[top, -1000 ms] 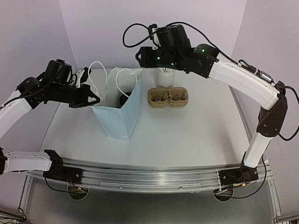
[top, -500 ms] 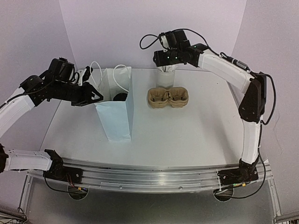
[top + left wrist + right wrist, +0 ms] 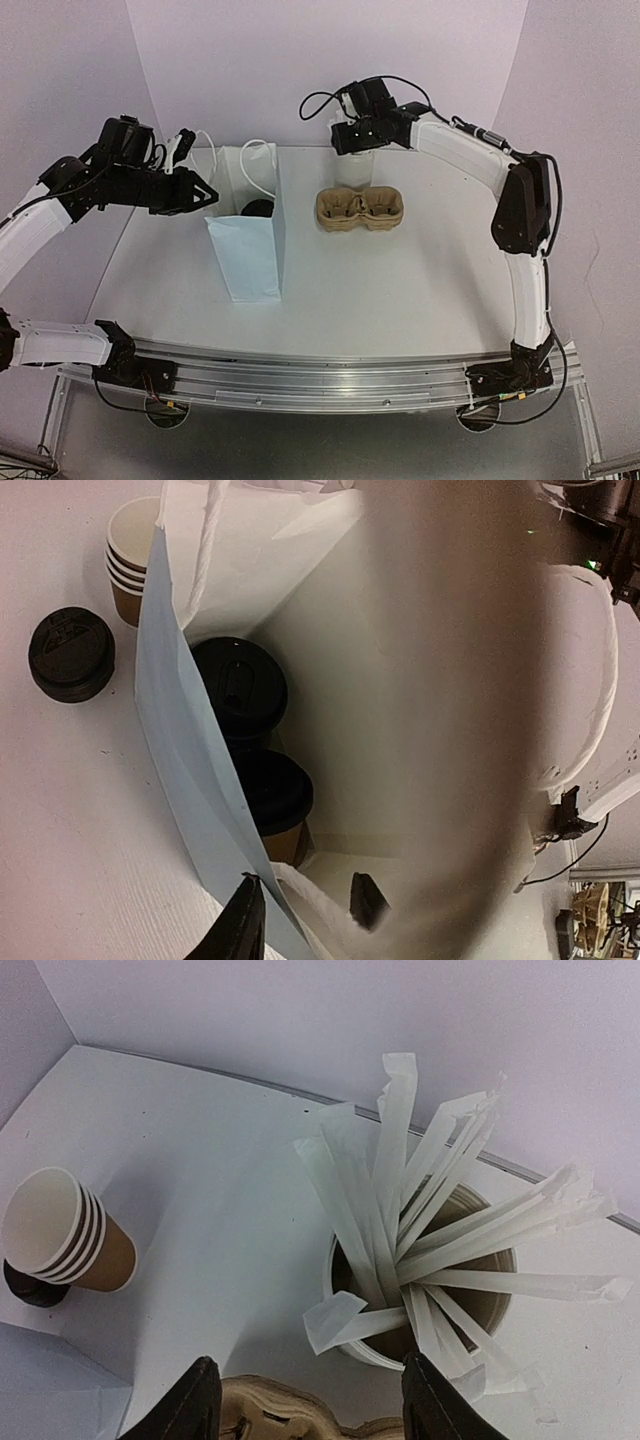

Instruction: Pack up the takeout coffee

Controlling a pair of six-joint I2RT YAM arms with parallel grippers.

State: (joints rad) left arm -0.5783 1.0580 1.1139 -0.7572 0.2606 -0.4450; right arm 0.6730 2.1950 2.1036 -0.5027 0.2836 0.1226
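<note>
White bag [image 3: 250,255] stands near-left with two lidded coffees [image 3: 240,688] inside. Left gripper [image 3: 207,194] is at its left rim, fingers partly apart around the paper edge, not pinching. Cardboard carrier [image 3: 360,208] sits right of the bag. Behind the bag: stacked brown cups [image 3: 135,560], loose black lid [image 3: 70,655] beside them. Far: right gripper [image 3: 310,1405] over the straw cup [image 3: 420,1290], fingers spread, holding nothing.

A broad blur covers much of the paper bag [image 3: 185,780] in the left wrist view, perhaps its own handle. The bag's blue side hides part of the lower lidded cup [image 3: 275,795]. The right wrist view's bottom edge cuts off the cup carrier [image 3: 282,1416].
</note>
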